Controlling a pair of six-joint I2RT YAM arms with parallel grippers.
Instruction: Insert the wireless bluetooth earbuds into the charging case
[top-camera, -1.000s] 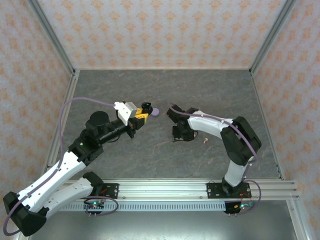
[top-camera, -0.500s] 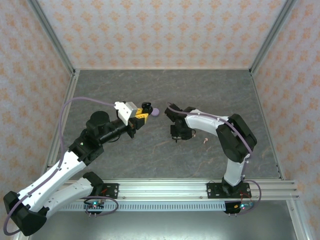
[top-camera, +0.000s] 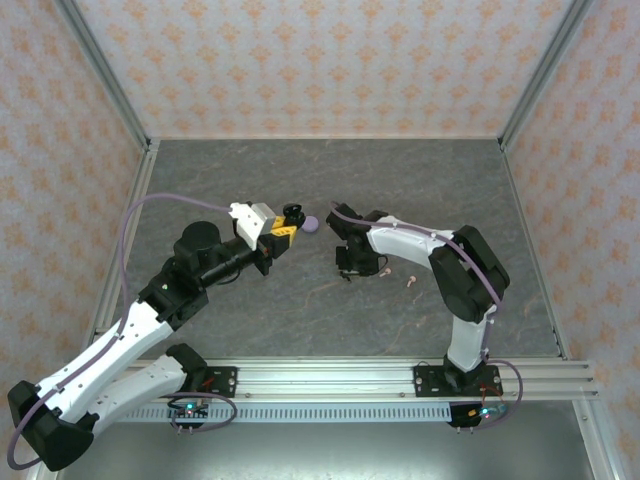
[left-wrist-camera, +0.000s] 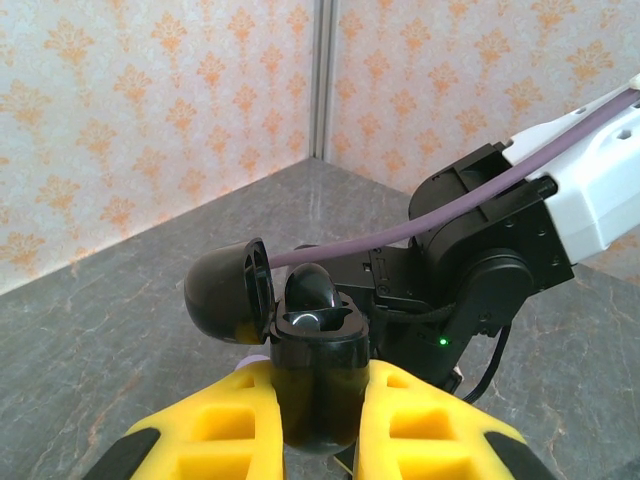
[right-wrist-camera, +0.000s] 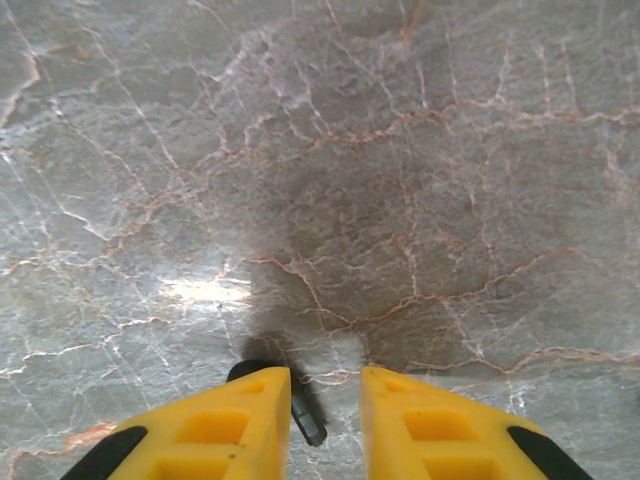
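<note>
My left gripper (left-wrist-camera: 320, 378) is shut on a black charging case (left-wrist-camera: 320, 345), held upright above the table with its lid (left-wrist-camera: 225, 293) flipped open to the left. One black earbud (left-wrist-camera: 310, 290) sits in the case. In the top view, this gripper (top-camera: 284, 229) and the case (top-camera: 292, 213) are at the table's middle. My right gripper (right-wrist-camera: 325, 385) hangs low over the table, jaws slightly apart. A second black earbud (right-wrist-camera: 308, 422) lies on the table between them, against the left finger (right-wrist-camera: 235, 425) and apart from the right one. In the top view, the right gripper (top-camera: 345, 268) is just right of the case.
A lilac round puck (top-camera: 311, 223) lies on the grey marble table (top-camera: 330, 170) just to the right of the held case. A pale pink earbud (top-camera: 410, 281) lies to the right of my right gripper. Patterned walls close in the back and both sides.
The right gripper has shifted a little left and farther from the arm bases, toward the held case. The left arm and the case have stayed put.
</note>
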